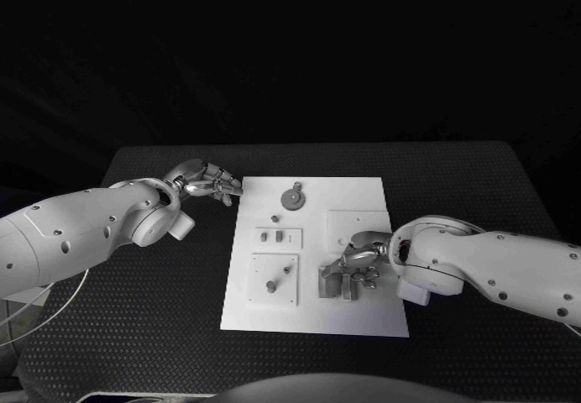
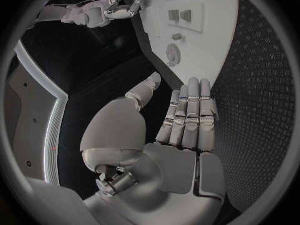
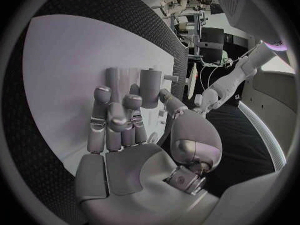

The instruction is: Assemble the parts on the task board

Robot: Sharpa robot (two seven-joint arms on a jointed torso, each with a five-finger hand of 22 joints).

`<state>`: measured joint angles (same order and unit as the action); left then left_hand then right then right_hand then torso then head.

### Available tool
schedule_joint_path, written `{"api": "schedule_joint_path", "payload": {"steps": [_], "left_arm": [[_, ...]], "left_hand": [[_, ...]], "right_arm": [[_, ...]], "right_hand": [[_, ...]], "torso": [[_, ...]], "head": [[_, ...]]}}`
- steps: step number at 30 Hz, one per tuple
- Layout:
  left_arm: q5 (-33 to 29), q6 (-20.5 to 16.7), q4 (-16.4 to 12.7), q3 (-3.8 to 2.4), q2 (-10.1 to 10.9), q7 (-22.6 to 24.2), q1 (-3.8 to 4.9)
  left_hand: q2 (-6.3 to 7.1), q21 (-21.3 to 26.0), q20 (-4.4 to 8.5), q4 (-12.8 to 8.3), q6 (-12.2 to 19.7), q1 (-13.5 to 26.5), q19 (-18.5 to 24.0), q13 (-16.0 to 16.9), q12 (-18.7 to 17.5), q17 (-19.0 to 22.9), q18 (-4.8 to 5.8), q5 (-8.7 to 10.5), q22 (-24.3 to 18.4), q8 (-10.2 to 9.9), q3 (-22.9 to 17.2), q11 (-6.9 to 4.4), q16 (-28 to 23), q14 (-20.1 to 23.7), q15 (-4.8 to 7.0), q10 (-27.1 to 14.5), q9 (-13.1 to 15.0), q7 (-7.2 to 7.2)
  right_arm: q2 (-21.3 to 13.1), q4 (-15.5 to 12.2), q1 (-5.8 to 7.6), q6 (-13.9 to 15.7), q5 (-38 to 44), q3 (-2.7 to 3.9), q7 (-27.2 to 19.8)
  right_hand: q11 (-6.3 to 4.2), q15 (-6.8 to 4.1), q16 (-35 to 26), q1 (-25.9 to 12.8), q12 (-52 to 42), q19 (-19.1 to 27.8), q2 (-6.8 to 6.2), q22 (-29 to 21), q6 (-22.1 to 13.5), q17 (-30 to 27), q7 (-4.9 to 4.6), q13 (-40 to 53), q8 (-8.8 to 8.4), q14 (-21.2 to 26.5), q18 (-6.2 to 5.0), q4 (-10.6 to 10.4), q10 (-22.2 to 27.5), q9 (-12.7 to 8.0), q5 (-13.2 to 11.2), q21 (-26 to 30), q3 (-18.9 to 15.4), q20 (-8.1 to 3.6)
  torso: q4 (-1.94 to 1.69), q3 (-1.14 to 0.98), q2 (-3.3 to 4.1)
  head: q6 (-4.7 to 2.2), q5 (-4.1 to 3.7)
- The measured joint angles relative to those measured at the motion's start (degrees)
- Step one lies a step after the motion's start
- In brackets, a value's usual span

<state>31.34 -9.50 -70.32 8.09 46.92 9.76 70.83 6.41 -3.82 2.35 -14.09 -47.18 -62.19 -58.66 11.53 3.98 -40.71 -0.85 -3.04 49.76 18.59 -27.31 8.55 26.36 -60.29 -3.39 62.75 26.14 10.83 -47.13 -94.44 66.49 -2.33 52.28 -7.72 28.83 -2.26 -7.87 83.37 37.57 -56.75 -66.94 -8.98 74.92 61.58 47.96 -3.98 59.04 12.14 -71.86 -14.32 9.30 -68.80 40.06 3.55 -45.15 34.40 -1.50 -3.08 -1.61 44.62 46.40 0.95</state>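
The white task board (image 1: 363,189) lies in the middle of the table. A round grey part (image 1: 293,198) sits at its far end, with small parts (image 1: 273,236) below it and pegs (image 1: 280,277) in a square plate nearer me. My right hand (image 1: 359,262) is over the board's right side. Its bent fingers (image 3: 131,102) and thumb are opening over an upright grey part (image 3: 150,87), which stands beside a wider grey block (image 3: 119,79). My left hand (image 1: 208,180) hovers off the board's far left corner, fingers (image 2: 189,112) straight, holding nothing.
Black matting (image 1: 158,302) surrounds the board on all sides. The table's far edge (image 1: 315,147) runs close behind the board. Thin pale cables hang at the left near my left arm.
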Motion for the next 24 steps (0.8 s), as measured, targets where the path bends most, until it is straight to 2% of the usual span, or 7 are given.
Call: {"api": "schedule_joint_path", "payload": {"steps": [4,6,24], "left_arm": [[0.0,0.0,0.0,0.0,0.0,0.0,0.0],[0.0,0.0,0.0,0.0,0.0,0.0,0.0],[0.0,0.0,0.0,0.0,0.0,0.0,0.0]], "left_hand": [[0.0,0.0,0.0,0.0,0.0,0.0,0.0,0.0,0.0,0.0,0.0,0.0,0.0,0.0,0.0,0.0,0.0,0.0,0.0,0.0,0.0,0.0],[0.01,0.0,0.0,0.0,0.0,0.0,0.0,0.0,0.0,0.0,0.0,0.0,0.0,0.0,0.0,0.0,0.0,0.0,0.0,0.0,0.0,0.0],[0.23,0.0,0.0,0.0,0.0,0.2,0.0,0.0,0.0,-0.1,0.0,0.0,0.0,0.0,0.0,0.21,0.0,0.0,0.0,-0.2,-0.1,0.0]], "right_arm": [[0.0,0.0,-0.01,0.0,0.1,0.0,0.0],[0.0,0.0,-0.01,0.0,0.1,0.0,-0.1],[-0.1,0.0,-0.06,0.0,0.3,0.01,-0.3]], "right_hand": [[0.01,0.01,0.0,-0.1,0.0,0.0,-2.92,0.0,-0.1,0.1,-0.12,-0.1,-0.01,0.0,-0.19,-2.0,0.0,0.1,0.0,0.0,1.4,0.0],[0.22,0.05,-0.2,0.0,0.0,0.0,-3.9,0.0,-0.3,0.2,-0.26,-0.1,-0.01,0.1,-0.22,-2.9,0.2,0.2,0.0,0.0,2.1,0.02],[0.31,0.14,-0.2,0.2,-0.2,0.1,-4.16,0.0,-0.5,0.3,-0.25,-0.1,0.0,0.2,-0.19,-3.2,0.3,0.4,0.0,0.0,2.5,0.1]], "torso": [[0.0,0.01,0.0],[0.0,0.01,0.0],[0.0,0.01,0.0]], "head": [[0.0,0.04],[-0.01,0.04],[0.02,0.01]]}}
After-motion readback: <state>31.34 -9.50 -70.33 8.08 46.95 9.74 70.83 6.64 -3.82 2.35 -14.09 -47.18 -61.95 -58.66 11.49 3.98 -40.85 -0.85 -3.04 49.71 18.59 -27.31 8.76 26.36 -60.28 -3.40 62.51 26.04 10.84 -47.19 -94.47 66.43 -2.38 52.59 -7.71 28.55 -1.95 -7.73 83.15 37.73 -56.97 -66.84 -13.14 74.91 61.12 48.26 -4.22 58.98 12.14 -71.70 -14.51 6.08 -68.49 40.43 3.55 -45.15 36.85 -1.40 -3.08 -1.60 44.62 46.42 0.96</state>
